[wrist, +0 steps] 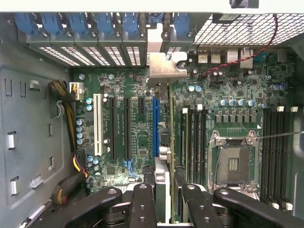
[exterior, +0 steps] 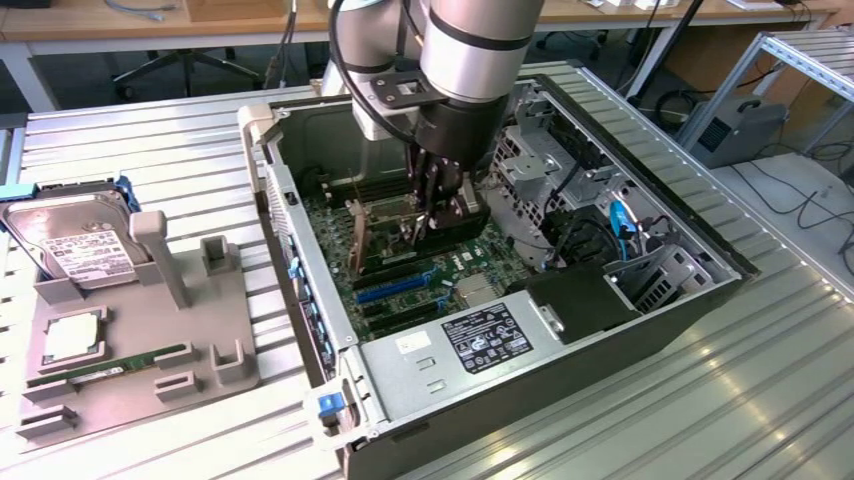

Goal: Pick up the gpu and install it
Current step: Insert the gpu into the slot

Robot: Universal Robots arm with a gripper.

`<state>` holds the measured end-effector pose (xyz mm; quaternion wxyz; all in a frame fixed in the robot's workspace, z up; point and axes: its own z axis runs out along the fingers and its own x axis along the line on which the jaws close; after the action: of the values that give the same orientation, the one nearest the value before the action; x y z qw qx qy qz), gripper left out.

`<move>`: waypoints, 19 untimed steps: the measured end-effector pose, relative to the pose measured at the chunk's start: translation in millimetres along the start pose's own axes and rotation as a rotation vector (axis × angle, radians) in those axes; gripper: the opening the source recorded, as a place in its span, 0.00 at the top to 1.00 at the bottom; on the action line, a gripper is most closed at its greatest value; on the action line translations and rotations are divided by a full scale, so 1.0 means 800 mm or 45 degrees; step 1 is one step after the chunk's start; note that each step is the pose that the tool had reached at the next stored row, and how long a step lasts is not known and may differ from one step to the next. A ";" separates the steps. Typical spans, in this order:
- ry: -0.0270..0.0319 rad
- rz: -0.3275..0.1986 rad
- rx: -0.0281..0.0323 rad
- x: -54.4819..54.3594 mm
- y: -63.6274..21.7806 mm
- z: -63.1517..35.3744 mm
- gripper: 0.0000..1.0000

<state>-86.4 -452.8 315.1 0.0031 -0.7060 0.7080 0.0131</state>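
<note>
Gripper (exterior: 434, 215) fingers part-closed on gpu (exterior: 358, 235), card upright, edge-on over motherboard (exterior: 414, 275) inside open PC case (exterior: 667, 300). Case lies on ribbed aluminium table (exterior: 160, 150). Grey parts tray (exterior: 134, 380), exterior view's left, carries hard drive (exterior: 80, 245), RAM stick (exterior: 127, 362). Wooden desks (exterior: 80, 25), cables along far side.

Bright, even light (perhaps slight blur)

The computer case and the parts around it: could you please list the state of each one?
computer case: side open, motherboard exposed.
gpu: edge-on, upright over the motherboard, between the gripper's fingers.
gripper: shut on the gpu.
CPU socket: empty.
hard drive: resting in the grey holder.
RAM stick: lying in the holder.
</note>
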 end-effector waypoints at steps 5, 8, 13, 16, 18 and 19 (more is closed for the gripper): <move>0.0001 0.000 0.0000 0.001 0.000 0.002 0.73; 0.0001 0.000 0.0000 0.001 0.001 0.003 0.73; 0.0000 0.000 0.0000 0.002 0.002 0.004 0.73; -0.0001 0.000 0.0001 0.003 0.003 0.005 0.73; 0.0001 0.000 0.0000 0.003 0.003 0.006 0.73; 0.0000 0.000 0.0001 0.003 0.004 0.006 0.73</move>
<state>-89.3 -455.0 310.1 0.0031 -0.7061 0.7080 0.0131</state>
